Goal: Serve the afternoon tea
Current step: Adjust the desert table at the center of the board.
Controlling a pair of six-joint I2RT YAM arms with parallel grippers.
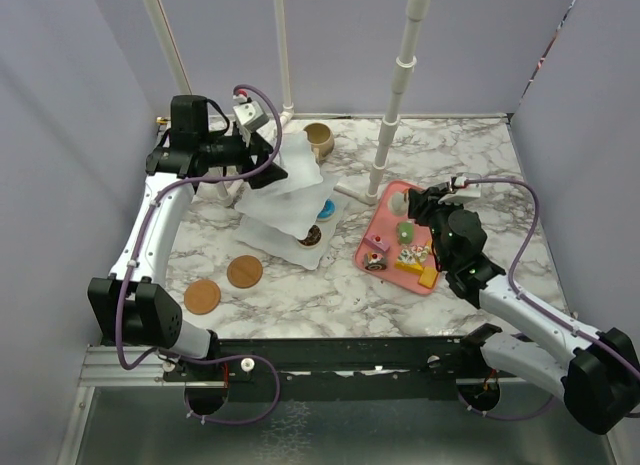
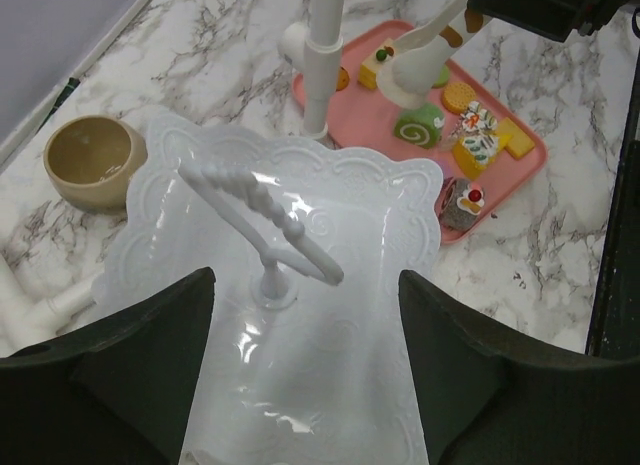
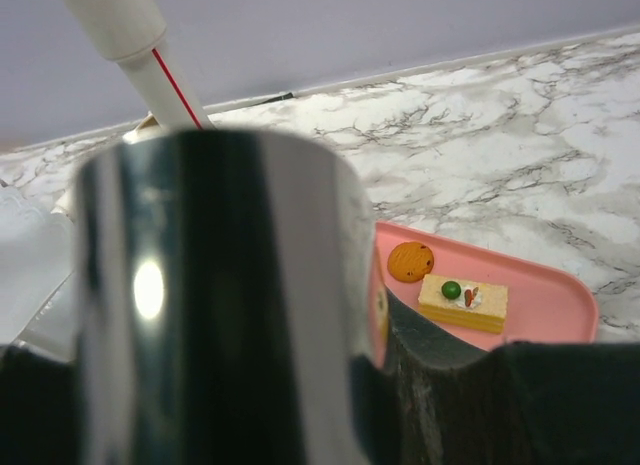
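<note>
The white three-tier stand [image 1: 290, 200] stands left of centre, with a blue donut [image 1: 327, 208] and a chocolate donut [image 1: 310, 236] on its lower plates. My left gripper [image 1: 268, 165] is open just above its top plate [image 2: 300, 285], both jaws over the plate, near the ring handle [image 2: 262, 225]. The tan mug [image 1: 320, 138] stands behind the stand. Several toy pastries [image 1: 408, 253] lie on the pink tray [image 1: 382, 225]. My right gripper [image 1: 428, 205] is shut on the metal tongs [image 3: 220, 285] above that tray. The green-lined mug is out of view.
Two round brown coasters [image 1: 244, 272] [image 1: 202, 296] lie at the front left. A white pipe post [image 1: 392, 115] rises between the stand and the tray, with more posts at the back. Grey walls close in the marble table on three sides.
</note>
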